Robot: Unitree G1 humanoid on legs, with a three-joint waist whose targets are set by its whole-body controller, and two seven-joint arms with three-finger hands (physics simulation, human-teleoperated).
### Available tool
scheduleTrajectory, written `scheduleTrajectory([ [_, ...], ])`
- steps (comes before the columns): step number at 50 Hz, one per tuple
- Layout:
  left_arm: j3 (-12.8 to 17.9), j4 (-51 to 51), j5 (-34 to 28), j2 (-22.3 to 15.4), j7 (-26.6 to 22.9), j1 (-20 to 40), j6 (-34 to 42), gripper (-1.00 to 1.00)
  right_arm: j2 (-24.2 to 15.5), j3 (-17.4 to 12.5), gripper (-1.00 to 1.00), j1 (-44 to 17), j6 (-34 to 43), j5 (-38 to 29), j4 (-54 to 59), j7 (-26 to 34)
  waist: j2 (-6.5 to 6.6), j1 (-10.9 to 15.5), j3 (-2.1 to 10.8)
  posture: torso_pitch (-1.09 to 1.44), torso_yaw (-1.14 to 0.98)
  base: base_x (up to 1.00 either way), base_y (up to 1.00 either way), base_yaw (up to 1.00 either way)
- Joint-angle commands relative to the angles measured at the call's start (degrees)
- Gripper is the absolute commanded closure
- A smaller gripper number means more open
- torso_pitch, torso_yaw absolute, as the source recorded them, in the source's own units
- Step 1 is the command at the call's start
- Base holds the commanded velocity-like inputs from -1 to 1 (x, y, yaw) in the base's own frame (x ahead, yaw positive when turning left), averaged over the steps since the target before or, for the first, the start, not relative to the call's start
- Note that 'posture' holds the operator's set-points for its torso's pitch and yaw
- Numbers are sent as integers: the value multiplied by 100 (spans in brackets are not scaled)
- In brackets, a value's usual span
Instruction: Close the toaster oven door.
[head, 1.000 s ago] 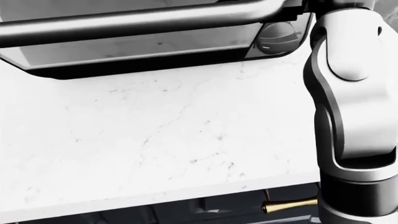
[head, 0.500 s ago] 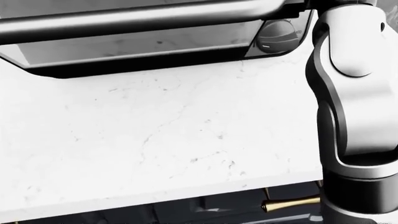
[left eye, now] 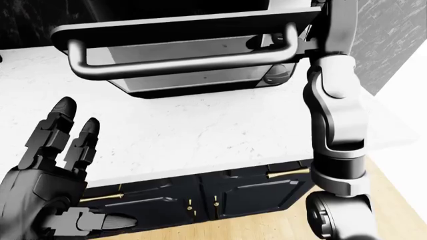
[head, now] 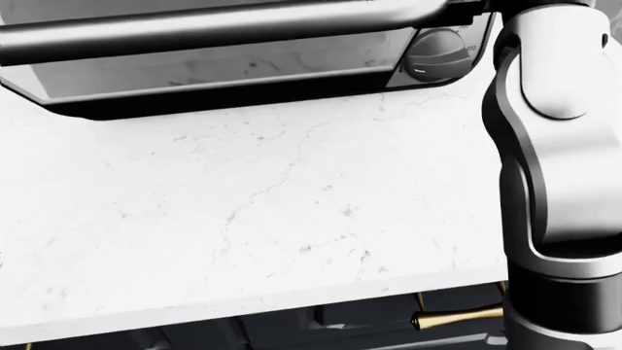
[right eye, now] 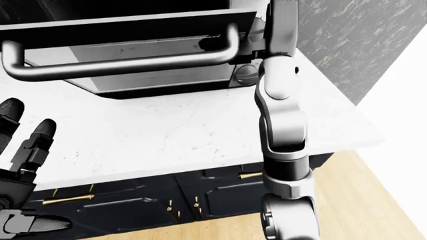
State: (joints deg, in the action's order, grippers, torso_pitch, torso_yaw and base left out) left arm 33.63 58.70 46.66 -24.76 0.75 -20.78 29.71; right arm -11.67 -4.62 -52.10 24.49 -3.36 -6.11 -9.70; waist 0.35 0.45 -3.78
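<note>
White counter (left eye: 200,130) is holding the oven (left eye: 193,75), door (left eye: 180,25) hanging open above. Left hand (left eye: 56,170) is spreading wide below it; right hand is hiding, cannot tell.

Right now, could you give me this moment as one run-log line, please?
toaster oven door: open, handle free | right arm: raised at door's right edge, hand hidden | left hand: open, low, idle

The left hand (left eye: 56,165) is raised at the lower left of the left-eye view, below the near edge of the worktop (left eye: 200,125). Its dark fingers (left eye: 53,130) are spread and extended upward over that edge, with the thumb jutting sideways lower down, and they grip nothing. The right arm (left eye: 334,115) rises steeply in front of the worktop, forearm nearly vertical. Its hand lies past the top of the frame, unseen.
</note>
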Motion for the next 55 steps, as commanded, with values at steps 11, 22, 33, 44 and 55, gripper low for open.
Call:
scheduleTrajectory([
  [11,-497,130,-92,-448,368,44,-485,-100,-75,-155,-100,-263,-222,-36,-205,-126,23,-3,134,0,0,0,0,0],
  [22,-795,130,19,-802,704,139,-637,-100,-74,-151,-100,-327,-255,-28,-127,-135,34,-1,137,0,0,0,0,0],
  [33,-1544,130,57,-1213,1040,716,-503,-100,-54,-137,-100,-300,-275,-40,-140,-136,53,13,164,0,0,0,0,0],
  [44,-2220,130,-180,-1300,1034,1083,-372,-100,-49,-142,-100,-280,-309,-36,-127,-141,71,-4,185,0,0,0,0,0],
  [55,-2760,130,-410,-1402,1050,1563,-179,-100,-50,-142,-100,-303,-278,-23,-134,-155,75,-7,204,0,0,0,0,0],
])
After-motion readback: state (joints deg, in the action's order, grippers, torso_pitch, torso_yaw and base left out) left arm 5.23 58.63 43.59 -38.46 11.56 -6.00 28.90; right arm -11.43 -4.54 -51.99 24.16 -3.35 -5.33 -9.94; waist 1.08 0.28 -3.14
